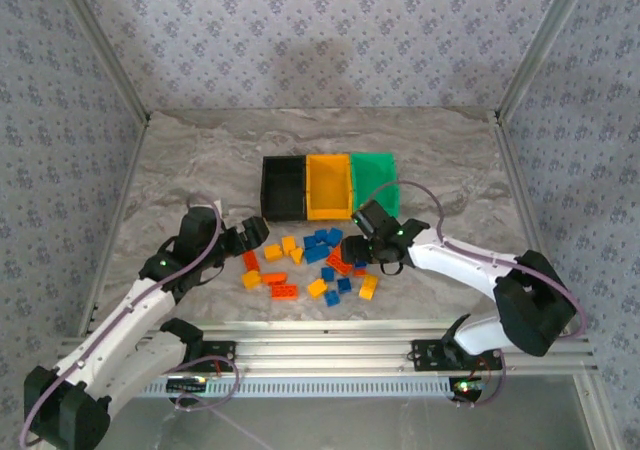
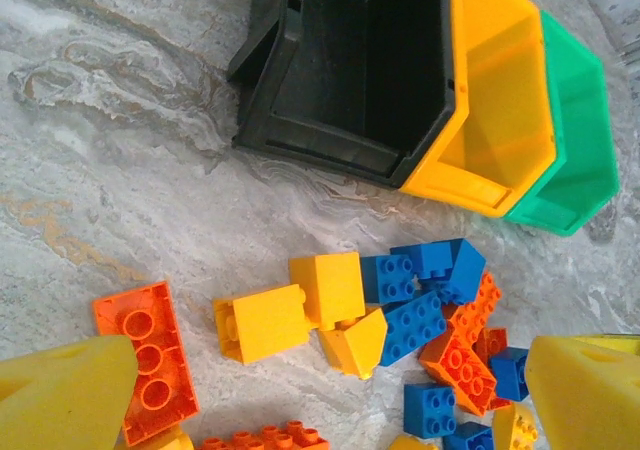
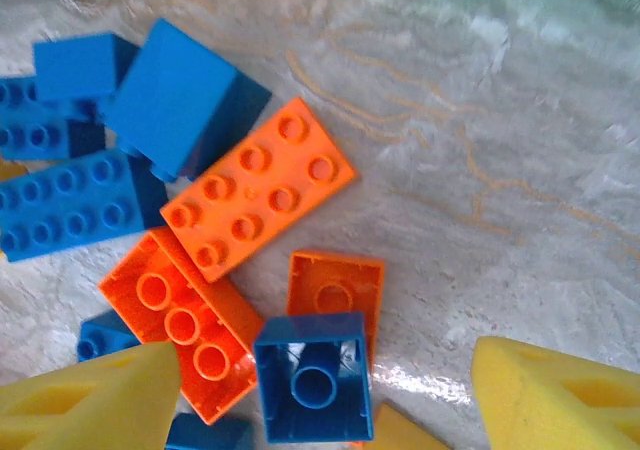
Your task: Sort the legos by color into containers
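The legos (image 1: 318, 252) are scattered on the surface (image 1: 200, 170) just in front of the three joined containers (image 1: 328, 211). The left fingers (image 2: 65, 395) and right fingers (image 3: 550, 395) are spread wide above them, with nothing gripped.

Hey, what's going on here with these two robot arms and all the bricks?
Two arms are sorting legos by colour, apparently just starting. The bricks lie loose on the table before the black bin, yellow-orange bin and green bin, whose visible insides look empty. The left gripper and right gripper hang over opposite sides of the pile, jaws open, holding nothing.
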Robot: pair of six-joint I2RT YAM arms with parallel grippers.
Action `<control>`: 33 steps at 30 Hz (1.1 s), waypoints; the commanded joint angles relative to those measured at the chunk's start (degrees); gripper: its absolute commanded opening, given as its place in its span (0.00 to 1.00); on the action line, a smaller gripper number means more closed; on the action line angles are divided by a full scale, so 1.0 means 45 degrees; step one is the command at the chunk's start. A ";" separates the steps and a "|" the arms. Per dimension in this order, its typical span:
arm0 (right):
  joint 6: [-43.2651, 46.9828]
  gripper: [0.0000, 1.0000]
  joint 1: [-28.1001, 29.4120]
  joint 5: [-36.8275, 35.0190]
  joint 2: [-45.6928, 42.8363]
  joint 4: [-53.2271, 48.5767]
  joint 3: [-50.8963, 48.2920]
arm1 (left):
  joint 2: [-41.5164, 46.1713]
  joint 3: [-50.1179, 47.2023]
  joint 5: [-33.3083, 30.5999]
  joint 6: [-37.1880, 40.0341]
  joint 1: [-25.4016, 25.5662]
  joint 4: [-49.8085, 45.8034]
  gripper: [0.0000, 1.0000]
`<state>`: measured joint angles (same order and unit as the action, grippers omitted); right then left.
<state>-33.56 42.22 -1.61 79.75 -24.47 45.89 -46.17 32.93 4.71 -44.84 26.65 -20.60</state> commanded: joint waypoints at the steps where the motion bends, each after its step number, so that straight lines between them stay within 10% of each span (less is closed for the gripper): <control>1: 0.0677 0.76 -0.0311 0.1219 0.0141 0.0567 -0.0225 | -0.0159 -0.0222 0.0110 0.0045 0.0040 0.0181 1.00; 33: 0.0720 0.42 -0.0493 0.0961 -0.0246 0.0249 0.0100 | -0.0757 -0.0539 -0.0069 -0.0075 0.0037 0.0571 1.00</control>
<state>-30.57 40.62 4.05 81.89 -20.49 44.23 -49.30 31.05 4.67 -44.99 26.65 -19.33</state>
